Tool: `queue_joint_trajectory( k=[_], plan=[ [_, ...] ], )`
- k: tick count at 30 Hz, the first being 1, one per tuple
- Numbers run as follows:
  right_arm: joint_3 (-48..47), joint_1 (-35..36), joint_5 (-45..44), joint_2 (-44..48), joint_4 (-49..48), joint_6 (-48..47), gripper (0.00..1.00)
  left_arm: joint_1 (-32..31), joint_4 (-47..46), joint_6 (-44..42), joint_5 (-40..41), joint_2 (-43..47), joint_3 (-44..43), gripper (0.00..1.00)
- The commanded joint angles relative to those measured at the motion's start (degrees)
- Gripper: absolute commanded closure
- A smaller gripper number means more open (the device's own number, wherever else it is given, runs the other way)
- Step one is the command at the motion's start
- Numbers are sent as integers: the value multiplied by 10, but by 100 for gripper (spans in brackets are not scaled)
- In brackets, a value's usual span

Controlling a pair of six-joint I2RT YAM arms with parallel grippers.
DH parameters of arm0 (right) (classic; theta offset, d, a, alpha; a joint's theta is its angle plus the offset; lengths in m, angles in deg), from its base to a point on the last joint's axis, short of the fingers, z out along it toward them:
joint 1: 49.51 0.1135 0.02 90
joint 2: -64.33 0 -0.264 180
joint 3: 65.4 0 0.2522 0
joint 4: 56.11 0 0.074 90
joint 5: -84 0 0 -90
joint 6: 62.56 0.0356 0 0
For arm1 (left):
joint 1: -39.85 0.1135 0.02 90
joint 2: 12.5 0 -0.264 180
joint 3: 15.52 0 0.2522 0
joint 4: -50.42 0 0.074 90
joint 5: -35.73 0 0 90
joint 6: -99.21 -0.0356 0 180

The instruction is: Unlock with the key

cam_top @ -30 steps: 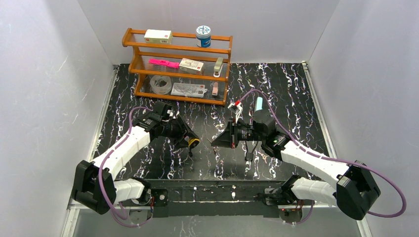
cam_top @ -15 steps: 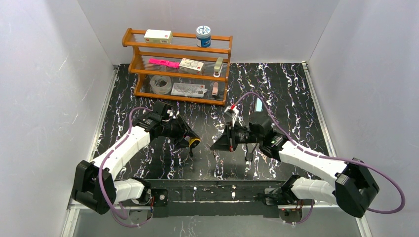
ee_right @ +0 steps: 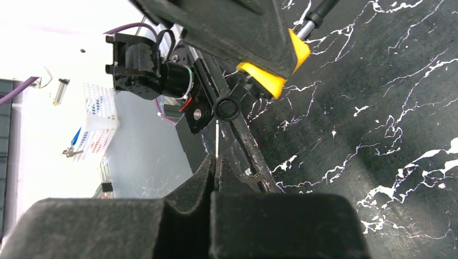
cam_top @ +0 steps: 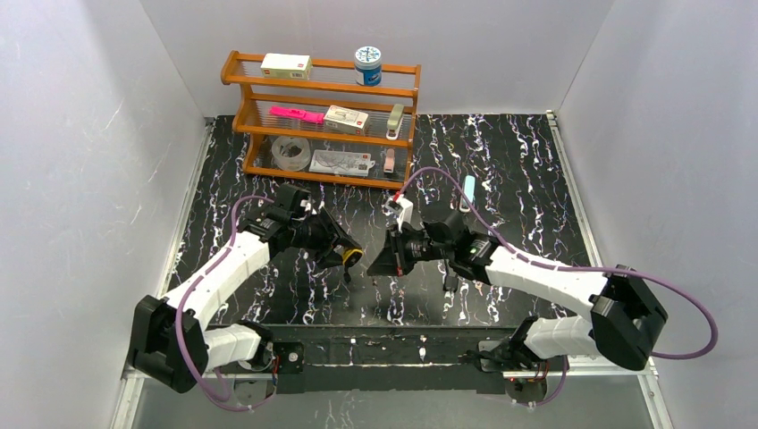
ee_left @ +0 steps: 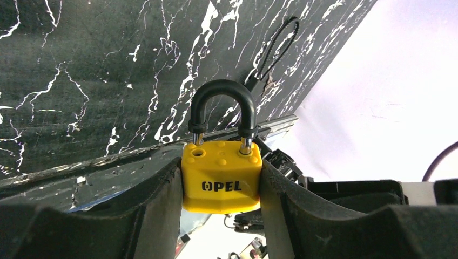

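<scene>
top external view: wooden shelf (cam_top: 331, 86) stands well behind the padlock (cam_top: 351, 259).

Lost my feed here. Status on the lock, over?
Left gripper clamps padlock, shackle open. Right gripper shut on key, tip short of padlock. Nothing seen between.

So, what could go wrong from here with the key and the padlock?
The right end effector holds the thin key only at its fingertips, so it may twist or slip on contact. In the right wrist view, the key points beside the padlock, so it may strike the left end effector instead.
</scene>
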Motion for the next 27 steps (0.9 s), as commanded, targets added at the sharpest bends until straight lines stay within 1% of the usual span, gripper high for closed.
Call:
queue_joint_trajectory(
  k=[1, 6, 13, 27],
  plan=[
    [-40, 11, -44, -15, 28, 30, 99, -2, -35, 26, -16, 38, 20, 79],
    [-62, 17, -65, -28, 61, 47, 99, -2, -54, 33, -12, 45, 38, 80],
    [-90, 18, -57, -56, 75, 64, 99, -2, -61, 31, -13, 49, 43, 80],
    [-102, 22, -61, -82, 80, 92, 99, -2, -68, 36, -14, 59, 53, 81]
  ],
)
